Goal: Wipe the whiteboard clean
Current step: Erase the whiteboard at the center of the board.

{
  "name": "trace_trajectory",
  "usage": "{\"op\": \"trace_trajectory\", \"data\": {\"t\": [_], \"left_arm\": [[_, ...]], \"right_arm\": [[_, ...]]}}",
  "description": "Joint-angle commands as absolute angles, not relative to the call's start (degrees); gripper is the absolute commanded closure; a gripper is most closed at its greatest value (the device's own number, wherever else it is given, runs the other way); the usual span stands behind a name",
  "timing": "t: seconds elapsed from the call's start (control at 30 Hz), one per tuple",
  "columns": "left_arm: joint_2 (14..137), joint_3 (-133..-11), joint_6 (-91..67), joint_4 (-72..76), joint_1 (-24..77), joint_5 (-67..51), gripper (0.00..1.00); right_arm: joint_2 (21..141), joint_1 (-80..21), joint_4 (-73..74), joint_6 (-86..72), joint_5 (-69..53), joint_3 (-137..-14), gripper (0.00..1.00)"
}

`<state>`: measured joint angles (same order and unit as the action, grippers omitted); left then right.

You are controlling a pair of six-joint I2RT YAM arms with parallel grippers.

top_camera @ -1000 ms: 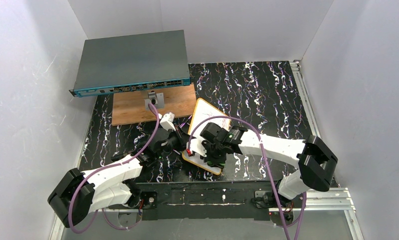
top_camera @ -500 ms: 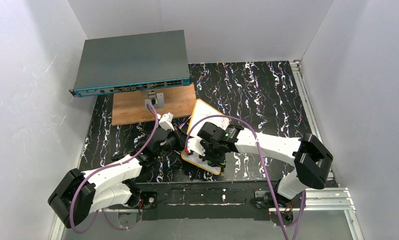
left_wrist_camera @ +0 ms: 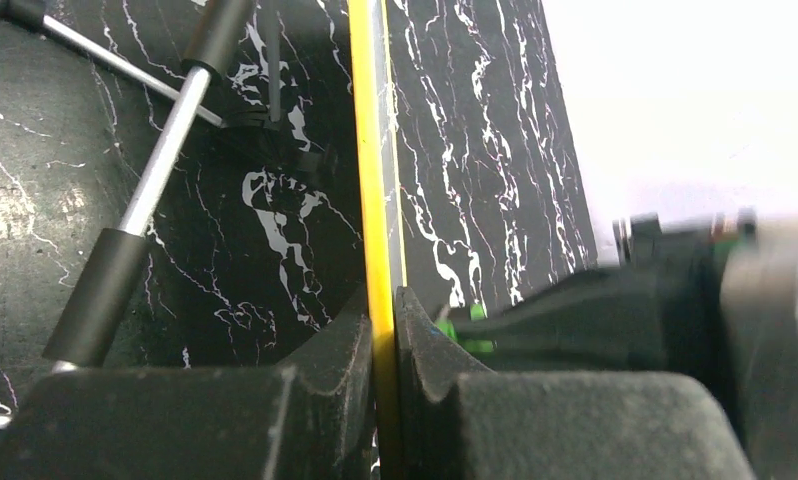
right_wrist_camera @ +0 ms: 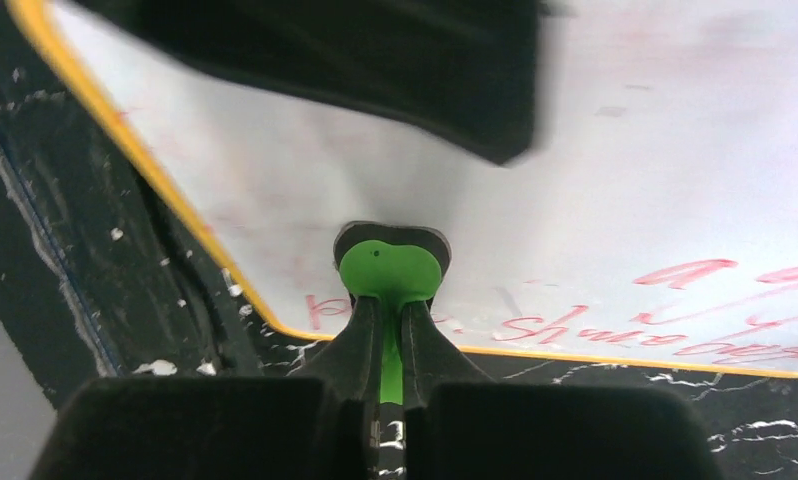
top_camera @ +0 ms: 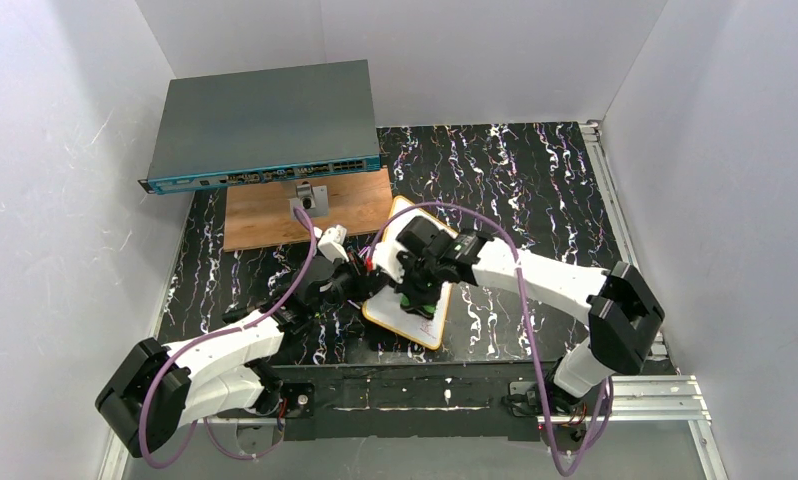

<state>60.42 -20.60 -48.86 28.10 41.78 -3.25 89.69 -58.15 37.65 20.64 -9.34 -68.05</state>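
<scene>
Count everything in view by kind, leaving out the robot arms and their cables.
Boards: 2 (whiteboard, wooden board)
Network switch: 1
Green eraser: 1
Small grey fitting on the wooden board: 1
Stand of silver rods with black sleeves: 1
Total: 6

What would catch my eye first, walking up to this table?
Mid-table is a small whiteboard: the left gripper pinches its yellow rim while the right gripper holds a green eraser on its face. Red writing shows along one edge. A big grey box sits in the far left corner.
</scene>
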Motion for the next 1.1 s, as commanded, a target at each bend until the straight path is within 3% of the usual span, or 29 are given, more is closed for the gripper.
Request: {"op": "trace_trajectory", "data": {"t": [0.0, 0.37, 0.5, 0.73, 1.0, 1.07], "left_arm": [[58.79, -19.86, -41.59, 27.4, 42.52, -6.37, 1.0], [63.51, -22.36, -41.69, 29.5, 38.83, -17.65, 1.0], [64.9, -22.37, -43.41, 31.57, 38.65, -17.53, 1.0], [66.66, -22.43, -46.02, 33.23, 38.63, -17.35, 1.0], [67.54, -23.39, -46.11, 33.56, 38.07, -17.57, 1.0], [67.79, -23.68, -45.98, 34.02, 37.58, -18.42, 1.0]], "right_arm": [[85.16, -49.81, 28.92, 19.83, -13.94, -67.1, 0.99], [73.66, -31.24, 17.58, 18.51, -19.39, -56.97, 0.99], [74.32, -31.55, 14.73, 19.05, -23.23, -52.62, 0.99], [79.0, -38.45, 15.14, 18.98, -17.88, -54.6, 0.99], [79.63, -42.97, 17.91, 20.1, -25.61, -54.19, 0.99], [80.05, -42.94, 16.29, 18.28, -22.81, -54.1, 0.99]]}}
